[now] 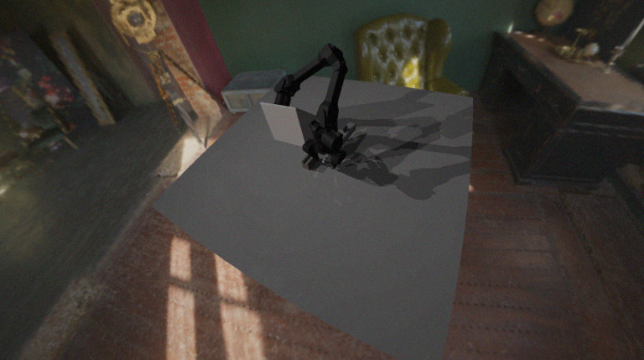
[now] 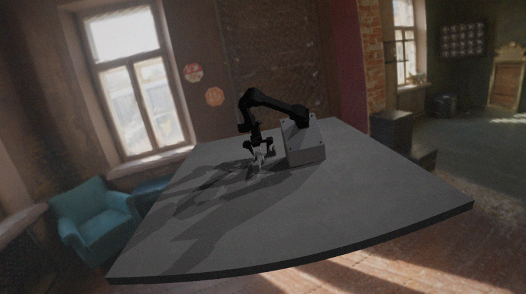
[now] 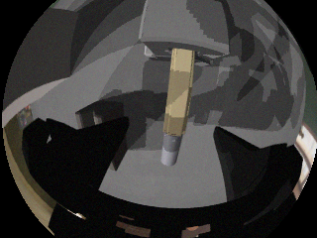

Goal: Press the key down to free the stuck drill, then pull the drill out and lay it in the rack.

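Observation:
In the wrist view, a tan faceted bar [image 3: 179,89] sticks out of a large grey block [image 3: 185,22] towards the camera. Its grey round tip [image 3: 169,150] lies between the spread fingers. I cannot tell whether this bar is the key or the drill. My gripper [image 3: 172,126] [image 2: 257,149] is open, with one finger on each side of the bar. A small brownish slotted piece [image 3: 101,118] [image 1: 309,162] [image 2: 272,150] stands beside the gripper; whether it is the rack is unclear. The gripper and its shadows hide much of the grey block in the top and exterior views.
A large pale box [image 1: 283,122] [image 2: 305,155] stands close beside the gripper, near the arm's base. The black arm [image 1: 335,85] [image 2: 267,101] arches over the grey table [image 1: 332,251] [image 2: 329,213]. Dark shadows cover the table around the work area.

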`<state>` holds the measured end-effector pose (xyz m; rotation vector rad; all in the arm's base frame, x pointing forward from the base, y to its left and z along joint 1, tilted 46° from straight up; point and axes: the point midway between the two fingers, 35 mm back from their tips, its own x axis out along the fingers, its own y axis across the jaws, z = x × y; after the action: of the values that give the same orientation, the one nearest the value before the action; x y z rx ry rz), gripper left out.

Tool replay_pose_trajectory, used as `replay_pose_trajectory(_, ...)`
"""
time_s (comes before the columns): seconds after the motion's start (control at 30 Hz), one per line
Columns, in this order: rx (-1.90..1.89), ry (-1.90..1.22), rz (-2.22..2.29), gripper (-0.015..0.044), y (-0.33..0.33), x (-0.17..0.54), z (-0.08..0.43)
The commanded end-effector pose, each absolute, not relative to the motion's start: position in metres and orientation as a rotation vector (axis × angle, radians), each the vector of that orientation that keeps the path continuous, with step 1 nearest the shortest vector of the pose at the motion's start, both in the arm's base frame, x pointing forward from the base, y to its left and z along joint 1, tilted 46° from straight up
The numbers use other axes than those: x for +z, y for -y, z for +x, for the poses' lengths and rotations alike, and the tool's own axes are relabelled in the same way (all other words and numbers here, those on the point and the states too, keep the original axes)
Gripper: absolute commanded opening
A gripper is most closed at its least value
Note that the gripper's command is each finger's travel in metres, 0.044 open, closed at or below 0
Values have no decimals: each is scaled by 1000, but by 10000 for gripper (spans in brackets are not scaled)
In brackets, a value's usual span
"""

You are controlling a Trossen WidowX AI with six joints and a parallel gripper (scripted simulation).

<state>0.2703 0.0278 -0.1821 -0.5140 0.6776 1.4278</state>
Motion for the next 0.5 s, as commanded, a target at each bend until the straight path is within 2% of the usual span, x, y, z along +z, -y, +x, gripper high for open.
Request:
replay_pose_trajectory(0.0,1428,-677,-510,440,-31,-180,270)
replay_pose_trajectory(0.47,1428,-677,-509,440,-35,-178,271)
